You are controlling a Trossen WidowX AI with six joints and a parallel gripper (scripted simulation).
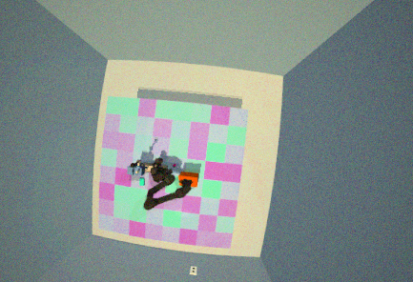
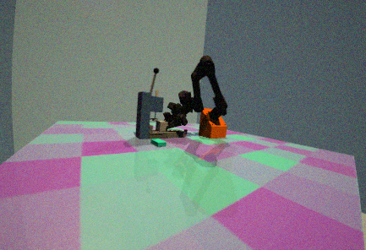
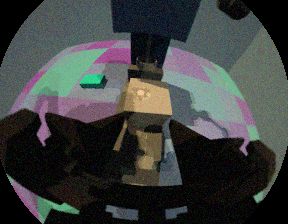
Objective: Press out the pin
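Opening shows at the claw (image 1: pixel 153 168) (image 2: pixel 169 120) (image 3: pixel 147 119): released, fingers apart, nothing gripped. They sit at the near end of the block (image 1: pixel 149 168) (image 2: pixel 161 125) (image 3: pixel 147 102), one left and one right in the wrist view.

Writing on the press (image 1: pixel 136 170) (image 2: pixel 143 115) (image 3: pixel 155 20): can't tell, too grainy.

Block is plain tan and boxy, flat-topped, with a small pale round spot on top, near the middle in the wrist view. It sits upright on the tan bed (image 2: pixel 165 134), right of the punch (image 2: pixel 155 115) in the exterior view. Can't confirm exact pin alignment.

Press is dark blue-grey, a tall column with a head reaching right over the bed. Lever (image 2: pixel 154 81) is up, leaning slightly right, black knob on top.

Green piece (image 1: pixel 142 181) (image 2: pixel 158 143) (image 3: pixel 93 81) lies flat on the counter (image 1: pixel 172 219) (image 2: pixel 122 182) (image 3: pixel 57 75), on the near side of the press in the exterior view, apart from the block. Counter is pink, mint and lilac checks. Dark arm (image 1: pixel 165 196) (image 2: pixel 196 80) bends up and over from the orange base (image 1: pixel 189 176) (image 2: pixel 206 124) at right.
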